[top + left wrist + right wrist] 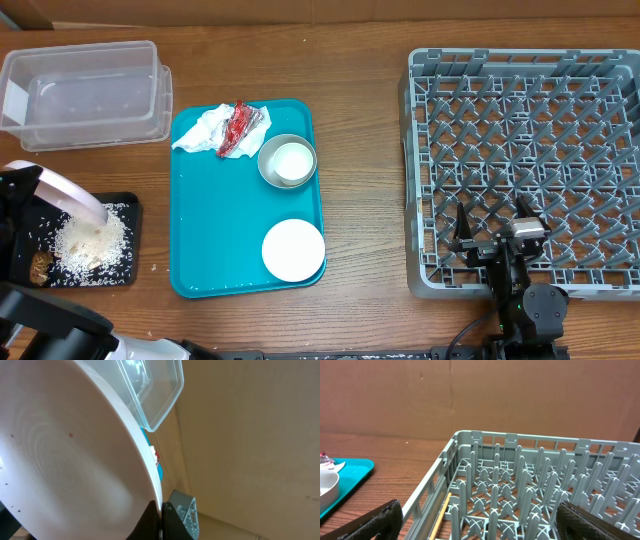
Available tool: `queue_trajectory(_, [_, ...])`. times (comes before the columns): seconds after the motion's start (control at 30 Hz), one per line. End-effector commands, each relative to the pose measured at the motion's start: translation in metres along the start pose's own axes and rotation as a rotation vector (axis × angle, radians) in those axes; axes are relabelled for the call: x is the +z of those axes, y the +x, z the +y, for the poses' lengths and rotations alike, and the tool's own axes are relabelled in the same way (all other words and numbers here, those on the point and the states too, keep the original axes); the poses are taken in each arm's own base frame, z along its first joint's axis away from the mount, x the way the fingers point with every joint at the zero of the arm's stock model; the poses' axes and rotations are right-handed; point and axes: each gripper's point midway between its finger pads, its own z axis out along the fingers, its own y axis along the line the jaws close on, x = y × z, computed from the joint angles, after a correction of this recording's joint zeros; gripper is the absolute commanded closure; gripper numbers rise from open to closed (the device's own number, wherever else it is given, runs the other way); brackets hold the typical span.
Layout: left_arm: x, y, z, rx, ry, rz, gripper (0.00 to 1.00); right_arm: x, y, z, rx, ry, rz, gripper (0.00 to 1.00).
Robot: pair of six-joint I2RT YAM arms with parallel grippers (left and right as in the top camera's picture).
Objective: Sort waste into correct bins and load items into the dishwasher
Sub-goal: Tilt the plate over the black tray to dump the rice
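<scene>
My left gripper (161, 521) is shut on the rim of the large pale-pink plate (65, 460). In the overhead view the plate (70, 193) is tilted steeply over the black tray (128, 272). White rice crumbs (92, 245) and a brown lump (40, 266) lie in that tray. The crumpled napkin (203, 130) and red wrapper (238, 126) lie on the teal tray (210, 215). A grey metal-rimmed bowl (268, 168) holds a small white cup (292, 160). A small white bowl (293, 250) sits nearer. My right gripper (495, 240) is open and empty over the front of the dish rack (530, 150).
The clear tub (85, 90) stands at the back left and shows in the left wrist view (157, 390). In the right wrist view a thin wooden stick (440, 515) lies inside the rack (530, 485) along its left wall. A brown cardboard wall stands behind the table.
</scene>
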Motion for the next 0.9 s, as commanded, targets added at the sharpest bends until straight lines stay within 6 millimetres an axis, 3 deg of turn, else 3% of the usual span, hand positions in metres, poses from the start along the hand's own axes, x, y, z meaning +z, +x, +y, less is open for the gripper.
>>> queue_trajectory(0.0, [-0.008, -0.001, -0.006, -0.009, 0.059, -0.007, 0.96, 0.0, 0.001, 0.001, 0.007, -0.001, -0.008, 0.0])
queue_trajectory(0.17, [-0.013, 0.001, -0.028, 0.065, 0.198, 0.001, 0.96, 0.0, 0.001, 0.001, 0.007, -0.001, -0.008, 0.0])
queue_trajectory(0.4, [-0.015, 0.003, -0.026, 0.051, 0.196, 0.005, 0.96, 0.0, 0.001, 0.001, 0.007, -0.001, -0.008, 0.0])
queue_trajectory(0.5, [-0.018, 0.002, -0.017, 0.013, 0.153, -0.003, 0.96, 0.0, 0.001, 0.001, 0.007, -0.001, -0.008, 0.0])
queue_trajectory(0.6, [-0.02, 0.012, -0.017, -0.06, 0.159, 0.026, 0.96, 0.0, 0.001, 0.001, 0.007, -0.001, -0.008, 0.0])
queue_trajectory(0.87, [-0.021, 0.043, -0.037, -0.037, 0.248, 0.104, 0.96, 0.0, 0.001, 0.001, 0.007, -0.001, -0.008, 0.0])
